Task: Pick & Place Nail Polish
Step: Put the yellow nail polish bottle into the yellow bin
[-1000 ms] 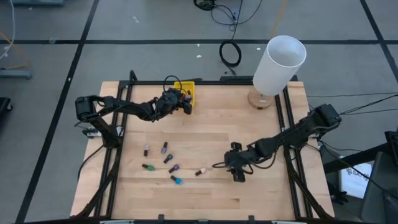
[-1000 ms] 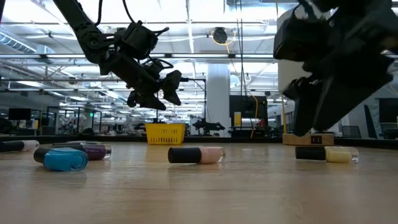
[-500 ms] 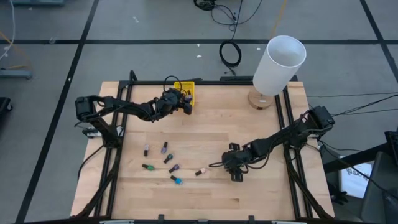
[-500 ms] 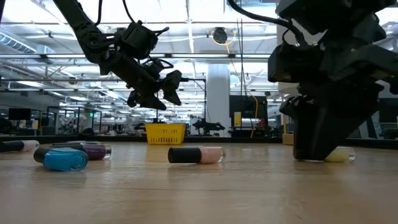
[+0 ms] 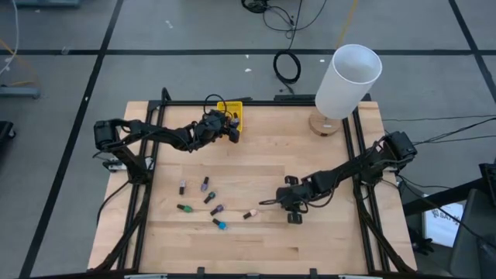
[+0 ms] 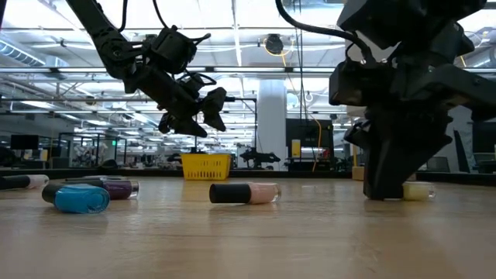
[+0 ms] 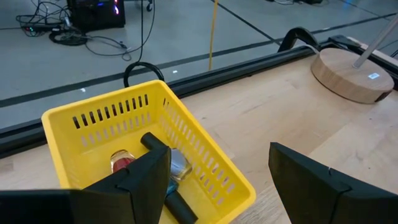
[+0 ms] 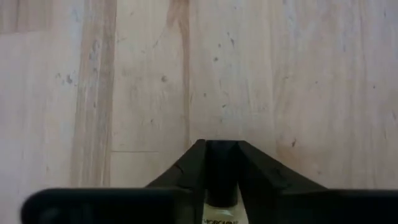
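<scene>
Several tiny nail polish bottles [image 5: 209, 203] with dark caps lie on their sides on the wooden table at mid left. The low view shows a blue one [image 6: 77, 198], a purple one [image 6: 118, 187] and a pink one [image 6: 244, 193]. My right gripper [image 5: 293, 213] is down at the table right of centre, shut on a pale yellow bottle [image 6: 419, 191]. My left gripper [image 5: 230, 132] hovers open and empty over the small yellow bin [image 7: 155, 143] at the far edge. That bin holds a few bottles [image 7: 124, 160]. My right gripper pinches the pale bottle's dark cap [image 8: 222, 167] between its two fingers [image 8: 186, 168]. The fingers come from above, slanting down. The bottle's pale body [image 6: 419, 191] sticks out sideways from the fingers and lies on the table.
A white cylinder on a round wooden base [image 5: 328, 124] stands at the table's far right corner. Black frame rails [image 5: 353, 155] run along the table's sides. Bare wood lies between the loose bottles and the bin.
My right gripper has come down onto the pale yellow bottle and now covers its dark cap, which showed free beside the fingers a second ago. It has also shifted slightly. My left gripper has kept still over the bin.
</scene>
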Available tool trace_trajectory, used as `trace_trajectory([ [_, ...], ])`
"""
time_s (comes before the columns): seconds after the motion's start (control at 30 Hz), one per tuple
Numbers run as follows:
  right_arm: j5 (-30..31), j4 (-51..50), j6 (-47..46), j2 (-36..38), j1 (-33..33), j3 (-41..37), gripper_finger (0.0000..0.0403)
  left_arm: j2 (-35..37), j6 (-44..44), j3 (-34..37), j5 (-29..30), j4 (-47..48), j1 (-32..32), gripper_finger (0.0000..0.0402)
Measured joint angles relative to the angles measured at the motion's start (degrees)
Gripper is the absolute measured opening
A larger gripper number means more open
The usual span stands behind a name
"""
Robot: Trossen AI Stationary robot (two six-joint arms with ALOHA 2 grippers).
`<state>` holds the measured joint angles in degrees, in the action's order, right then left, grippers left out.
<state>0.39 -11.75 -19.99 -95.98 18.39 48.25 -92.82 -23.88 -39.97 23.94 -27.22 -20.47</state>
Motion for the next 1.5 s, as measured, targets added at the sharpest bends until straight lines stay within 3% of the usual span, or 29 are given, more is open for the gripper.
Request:
trace_trajectory([
  [0.27, 2.67, 0.9, 4.77, 0.46, -0.02, -0.15, 0.0046, 0.0, -0.2, 0.0, 0.0, 0.0, 0.01, 0.0267],
  [0.5, 15.71, 1.84, 10.86, 10.43, -0.9, -0.31, 0.0046, 0.0, -0.03, 0.0, -6.57, -1.77, 0.47, 0.0267],
  [0.6, 19.87, 8.95, 16.75, 15.52, -2.01, -2.53, 0.0046, 0.0, 1.57, 0.0, -10.48, -4.54, 1.34, 0.0267],
  [0.7, 22.18, 23.32, 23.87, 20.09, -4.19, -7.17, 0.0046, 0.02, 4.77, 0.0, -13.84, -8.53, 3.23, 0.0267],
  [0.87, 21.78, 51.69, 29.79, 24.63, -9.27, -17.78, 0.0046, 0.03, 12.61, -0.02, -18.02, -15.38, 7.2, 0.0266],
  [1.03, 9.91, 76.04, 26.93, 24.13, -14.38, -26.53, 0.0046, -0.57, 23.58, -0.05, -24.46, -21.69, 12.16, 0.0267],
  [1.23, 8.02, 80.91, 25.79, 22.01, -15.81, -28.49, 0.0046, -6.37, 30.78, -5.26, -24.47, -26.93, 17.5, 0.0267],
  [1.5, 4.98, 83.87, 26.58, 21.07, -15.26, -28.02, 0.0046, -16.49, 29.35, -18.11, -25.51, -26.55, 19.58, 0.0267],
])
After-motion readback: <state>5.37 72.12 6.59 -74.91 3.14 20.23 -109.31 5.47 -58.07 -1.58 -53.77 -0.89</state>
